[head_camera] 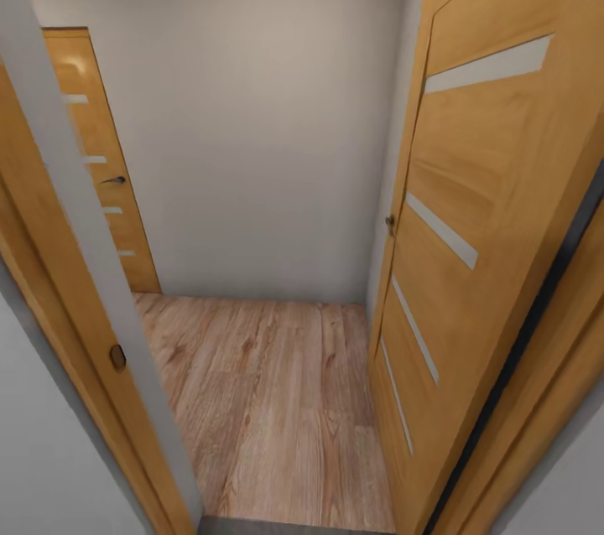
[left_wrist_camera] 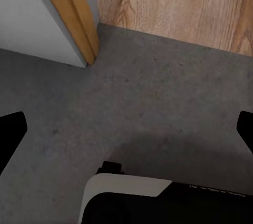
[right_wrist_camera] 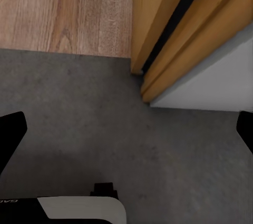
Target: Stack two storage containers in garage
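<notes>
The two storage containers are out of view. I stand at a doorway where the dark grey concrete floor (left_wrist_camera: 158, 103) meets light wood planks (head_camera: 268, 401). My left gripper (left_wrist_camera: 126, 132) hangs over the concrete, open, its black fingertips (left_wrist_camera: 10, 134) far apart with nothing between them. My right gripper (right_wrist_camera: 126, 132) is likewise open and empty above the same concrete (right_wrist_camera: 79, 108), with one fingertip (right_wrist_camera: 10, 134) at the picture's edge.
An open wooden door (head_camera: 486, 225) with pale glass strips lines the right side of the passage. The door frame (head_camera: 75, 283) stands close on the left. Ahead, a small wood-floored hall ends at a pale wall (head_camera: 252, 116), with a closed door (head_camera: 101, 158) at its left.
</notes>
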Motion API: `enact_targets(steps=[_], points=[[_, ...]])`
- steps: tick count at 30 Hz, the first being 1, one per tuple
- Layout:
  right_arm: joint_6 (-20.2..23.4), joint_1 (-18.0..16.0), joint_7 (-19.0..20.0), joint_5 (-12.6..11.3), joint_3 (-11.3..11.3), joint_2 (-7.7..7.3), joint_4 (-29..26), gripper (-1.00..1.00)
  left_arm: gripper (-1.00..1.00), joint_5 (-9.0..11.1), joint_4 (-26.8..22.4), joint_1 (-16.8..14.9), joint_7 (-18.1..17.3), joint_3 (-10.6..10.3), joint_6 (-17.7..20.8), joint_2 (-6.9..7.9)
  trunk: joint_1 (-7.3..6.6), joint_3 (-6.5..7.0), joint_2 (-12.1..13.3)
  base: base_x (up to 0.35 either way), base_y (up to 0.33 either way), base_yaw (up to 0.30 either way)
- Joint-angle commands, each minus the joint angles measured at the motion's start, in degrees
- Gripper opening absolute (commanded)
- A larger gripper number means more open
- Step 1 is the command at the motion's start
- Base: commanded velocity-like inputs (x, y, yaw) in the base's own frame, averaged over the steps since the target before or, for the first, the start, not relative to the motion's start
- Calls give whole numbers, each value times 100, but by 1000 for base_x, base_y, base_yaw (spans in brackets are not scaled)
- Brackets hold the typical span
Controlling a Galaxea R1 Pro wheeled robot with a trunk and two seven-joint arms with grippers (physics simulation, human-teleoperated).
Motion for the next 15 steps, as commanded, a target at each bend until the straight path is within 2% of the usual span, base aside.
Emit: enact_targets(steps=[1, 6, 15], points=[[-16, -6, -24, 7, 16, 0, 7, 100, 100, -8, 23, -11, 17, 14, -38, 0, 5, -11, -11, 174, 0, 0], [-16, -6, -24, 8, 16, 0, 7, 100, 100, -8, 23, -11, 17, 14, -38, 0, 5, -11, -11, 124, 0, 0], [-16, -6, -24, 4, 16, 0, 7, 100, 100, -8, 23, -11, 17, 14, -38, 0, 5, 2, -11, 8, 0, 0]])
